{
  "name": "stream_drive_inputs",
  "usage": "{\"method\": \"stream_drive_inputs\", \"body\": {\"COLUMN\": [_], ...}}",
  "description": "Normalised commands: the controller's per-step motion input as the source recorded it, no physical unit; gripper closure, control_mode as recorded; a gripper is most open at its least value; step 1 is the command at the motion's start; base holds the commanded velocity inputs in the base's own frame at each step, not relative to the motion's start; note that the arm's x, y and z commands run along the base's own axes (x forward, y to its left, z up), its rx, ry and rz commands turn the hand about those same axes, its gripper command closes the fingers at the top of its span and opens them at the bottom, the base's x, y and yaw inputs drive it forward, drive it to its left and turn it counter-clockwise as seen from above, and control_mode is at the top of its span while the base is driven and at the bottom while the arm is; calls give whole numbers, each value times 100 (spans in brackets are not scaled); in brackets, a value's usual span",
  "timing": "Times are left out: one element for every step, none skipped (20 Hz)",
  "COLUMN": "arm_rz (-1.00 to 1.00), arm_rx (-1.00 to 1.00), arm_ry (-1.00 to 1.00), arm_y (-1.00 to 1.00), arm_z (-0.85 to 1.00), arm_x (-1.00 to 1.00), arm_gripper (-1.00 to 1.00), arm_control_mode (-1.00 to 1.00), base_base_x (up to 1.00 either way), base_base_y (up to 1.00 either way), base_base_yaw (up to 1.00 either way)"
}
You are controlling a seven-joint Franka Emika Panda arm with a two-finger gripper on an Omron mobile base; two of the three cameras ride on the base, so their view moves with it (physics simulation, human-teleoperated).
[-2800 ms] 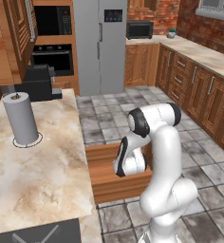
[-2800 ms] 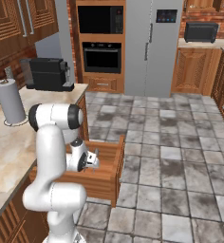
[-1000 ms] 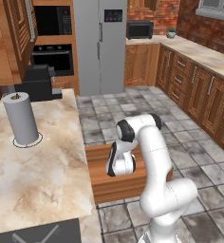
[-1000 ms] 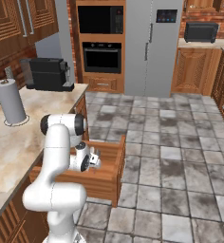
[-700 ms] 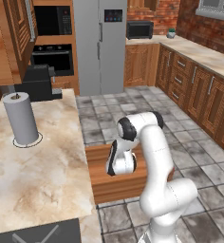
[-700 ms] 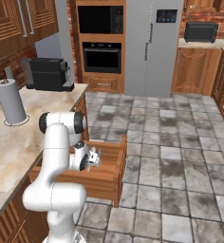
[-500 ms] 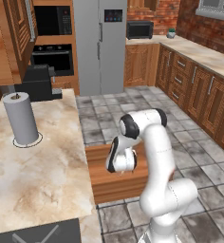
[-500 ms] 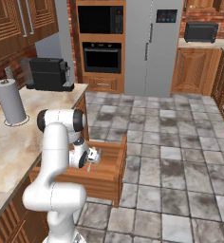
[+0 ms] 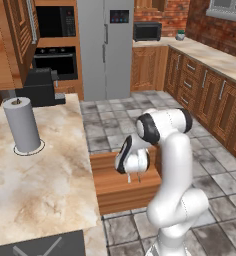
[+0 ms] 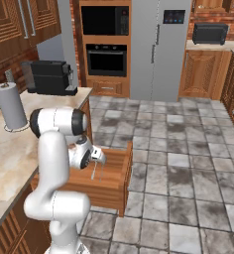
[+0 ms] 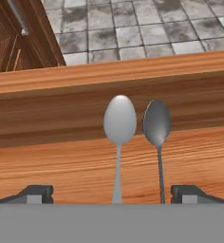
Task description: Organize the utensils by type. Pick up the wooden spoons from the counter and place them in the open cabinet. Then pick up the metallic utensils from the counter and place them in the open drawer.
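Fig. — claw (image 11: 112, 192) released, jaws wide apart, poised low inside open drawer (image 11: 109, 80); nothing gripped.

Near: two metallic utensils between the tips, lying on drawer floor, handles toward claw, bowls toward far wall. Pale spoon (image 11: 119, 124) left, darker spoon (image 11: 157, 122) right; side by side, bowls just apart or barely touching, cannot tell which.

Risks, judged: (1) tips low and either side of handles, so any sideways drift on withdrawal liable to nudge a handle and skew or flick a spoon; (2) lift not straight up → tips or wrist apt to clip drawer wall; (3) spoons thin and light, prone to slide on smooth wood if drawer jolted.

Mid: arm pose — base beside drawer, upper link vertical, elbow bent sharply, forearm folded down, wrist (image 9: 132, 160) pointing claw down into drawer box (image 9: 121, 184). Seen from other side, hand (image 10: 89, 155) over drawer interior, spoons (image 10: 96, 172) beneath.

Far: surface (image 9: 35, 175) w/ paper-towel roll (image 9: 21, 125) and coffee machine (image 9: 40, 86); no utensils apparent on the part in view. Fridge (image 9: 104, 45), wall ovens (image 10: 105, 42) behind. Task likely near done.
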Motion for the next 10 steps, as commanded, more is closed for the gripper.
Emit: {"method": "stream_drive_inputs", "body": {"arm_rz": [0, 0, 0, 0, 0, 0, 0, 0, 0, 0], "arm_rx": [0, 0, 0, 0, 0, 0, 0, 0, 0, 0], "arm_ry": [-10, -10, -9, -9, -9, -11, -14, -16, -16, -17], "arm_y": [-20, -24, -25, -26, -24, -19, -10, 0, -6, -5], "arm_z": [90, 88, 86, 92, 90, 95, 100, 100, 100, 100], "arm_x": [-46, -48, -50, -56, -56, -56, -52, -49, -56, -56], "arm_gripper": [-100, -100, -100, -100, -100, -100, -100, -100, -100, -100], "arm_control_mode": [-100, -100, -100, -100, -100, -100, -100, -100, -100, -100], "base_base_x": [0, 0, 0, 0, 0, 0, 0, 0, 0, 0], "base_base_y": [0, 0, 0, 0, 0, 0, 0, 0, 0, 0], "base_base_yaw": [0, 0, 0, 0, 0, 0, 0, 0, 0, 0]}}
